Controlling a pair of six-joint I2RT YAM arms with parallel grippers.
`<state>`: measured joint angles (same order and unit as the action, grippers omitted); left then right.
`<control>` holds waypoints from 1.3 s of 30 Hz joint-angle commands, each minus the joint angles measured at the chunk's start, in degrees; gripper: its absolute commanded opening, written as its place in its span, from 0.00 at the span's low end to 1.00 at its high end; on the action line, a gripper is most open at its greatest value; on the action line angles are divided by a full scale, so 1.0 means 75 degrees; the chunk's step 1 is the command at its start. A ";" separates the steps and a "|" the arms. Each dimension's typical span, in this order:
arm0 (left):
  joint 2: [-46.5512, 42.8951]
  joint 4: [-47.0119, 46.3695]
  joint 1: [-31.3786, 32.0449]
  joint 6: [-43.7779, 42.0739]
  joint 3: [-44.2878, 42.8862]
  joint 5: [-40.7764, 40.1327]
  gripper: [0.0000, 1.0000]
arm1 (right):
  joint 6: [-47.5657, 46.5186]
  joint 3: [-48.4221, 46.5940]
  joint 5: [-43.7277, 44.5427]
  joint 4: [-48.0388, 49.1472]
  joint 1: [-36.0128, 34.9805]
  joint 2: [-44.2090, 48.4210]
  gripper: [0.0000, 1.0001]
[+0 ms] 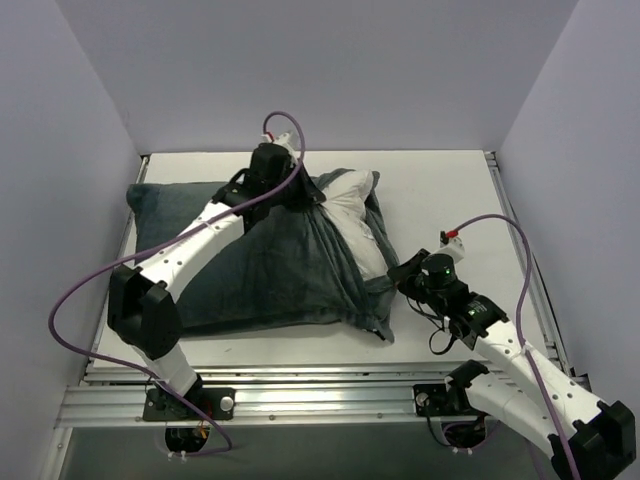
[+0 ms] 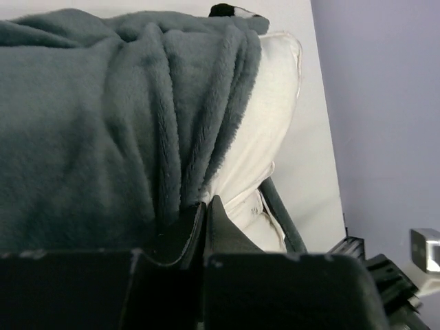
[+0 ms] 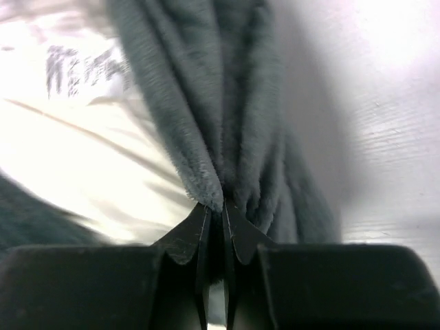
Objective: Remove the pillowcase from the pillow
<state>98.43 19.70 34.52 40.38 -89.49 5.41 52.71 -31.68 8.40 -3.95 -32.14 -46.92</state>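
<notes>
The dark grey-teal pillowcase (image 1: 270, 265) lies across the middle of the table with the white pillow (image 1: 355, 215) sticking out of its open right end. My left gripper (image 1: 300, 195) is shut on a bunched fold of the pillowcase (image 2: 137, 124) at the far edge of the opening, next to the pillow (image 2: 265, 130). My right gripper (image 1: 405, 275) is shut on the pillowcase's edge (image 3: 227, 124) at the near right of the opening, beside the pillow (image 3: 82, 158). A bit of zebra-striped lining (image 2: 230, 11) shows at the far rim.
White walls enclose the table (image 1: 440, 200) on three sides. A metal rail (image 1: 330, 395) runs along the near edge by the arm bases. Purple cables loop above both arms.
</notes>
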 commanded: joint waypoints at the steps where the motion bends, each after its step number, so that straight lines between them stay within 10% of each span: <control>1: -0.0808 0.0150 -0.1578 0.0123 -0.0162 -0.0490 0.02 | -0.0336 0.0520 0.0064 -0.2099 0.0780 0.0232 0.00; 19: -0.0925 -0.0025 -0.3828 0.0977 -0.0022 0.1516 0.02 | -0.0535 0.1236 -0.2197 -0.1362 0.2645 0.0935 0.00; 32: -0.1031 -0.1127 -0.2940 0.0898 0.0963 0.2255 0.02 | -0.0957 0.1425 -0.4847 0.1908 0.2633 0.0023 0.00; 39: -0.1346 -0.0379 -0.1067 -0.1911 0.0683 0.1415 0.55 | -0.1496 0.0826 -0.4847 0.2108 0.2633 -0.0459 0.00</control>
<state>92.73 17.47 21.93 39.16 -82.00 23.88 45.19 -22.15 -27.62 11.92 -13.34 -49.67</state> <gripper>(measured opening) 0.513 0.021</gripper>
